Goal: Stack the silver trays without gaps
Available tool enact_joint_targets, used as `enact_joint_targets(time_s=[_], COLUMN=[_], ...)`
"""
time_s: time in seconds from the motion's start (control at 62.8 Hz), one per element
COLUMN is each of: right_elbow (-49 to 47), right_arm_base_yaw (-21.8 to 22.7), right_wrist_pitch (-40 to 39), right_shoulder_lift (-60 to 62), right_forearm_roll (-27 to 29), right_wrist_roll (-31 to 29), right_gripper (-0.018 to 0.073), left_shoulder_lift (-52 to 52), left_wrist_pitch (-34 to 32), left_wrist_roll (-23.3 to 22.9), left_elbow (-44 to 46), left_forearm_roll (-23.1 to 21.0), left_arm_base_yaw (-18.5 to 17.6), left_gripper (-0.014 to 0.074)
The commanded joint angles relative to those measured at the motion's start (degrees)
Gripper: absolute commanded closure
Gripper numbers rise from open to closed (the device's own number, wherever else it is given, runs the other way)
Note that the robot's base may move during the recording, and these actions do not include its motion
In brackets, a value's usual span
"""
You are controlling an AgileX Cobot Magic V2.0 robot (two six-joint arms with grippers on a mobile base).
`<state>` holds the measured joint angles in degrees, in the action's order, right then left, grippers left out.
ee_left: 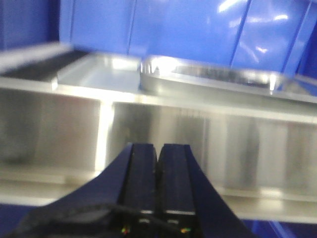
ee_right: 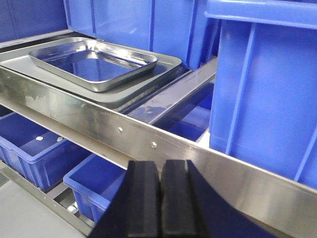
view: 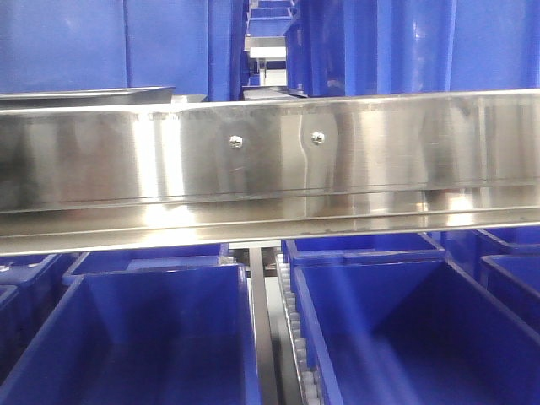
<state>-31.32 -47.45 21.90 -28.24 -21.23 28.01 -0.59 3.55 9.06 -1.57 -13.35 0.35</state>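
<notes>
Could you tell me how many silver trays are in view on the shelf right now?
2: a smaller tray lies askew inside a larger tray on the shelf behind the rail. More could be hidden beyond the blue bins.

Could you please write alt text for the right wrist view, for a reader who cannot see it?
A small silver tray sits skewed inside a larger silver tray on a steel shelf, with blue bins behind and below. The right hand is shut in the foreground, below the shelf rail, holding nothing.

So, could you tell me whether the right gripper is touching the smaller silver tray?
Apart. The right wrist view shows the right gripper below the shelf rail, clear of the smaller silver tray.
</notes>
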Motion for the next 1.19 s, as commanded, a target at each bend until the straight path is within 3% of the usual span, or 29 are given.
enact_joint_targets(time_s=[0.0, 0.127, 1.178], right_elbow=[-1.66, -1.66, -1.66], right_arm_base_yaw=[0.11, 0.11, 0.11], right_wrist_pitch=[-4.22, -4.22, -4.31], right_shoulder_lift=[-0.14, -0.14, -0.21], right_forearm_roll=[-1.64, -1.64, -2.98], right_wrist_roll=[-0.61, -0.61, -0.61], right_gripper=[0.0508, 0.0508, 0.0508], left_shoulder_lift=[-2.17, -2.17, -2.17], left_wrist_pitch=[-6.75, -7.8, -8.0], left_wrist_roll=[-2.01, -11.65, -11.65], left_elbow=[0.08, 0.08, 0.08], left_forearm_roll=[2.72, 10.26, 10.15], left_arm_base_yaw=[0.06, -0.05, -0.05], left_gripper=[0.0645, 0.0645, 0.0645])
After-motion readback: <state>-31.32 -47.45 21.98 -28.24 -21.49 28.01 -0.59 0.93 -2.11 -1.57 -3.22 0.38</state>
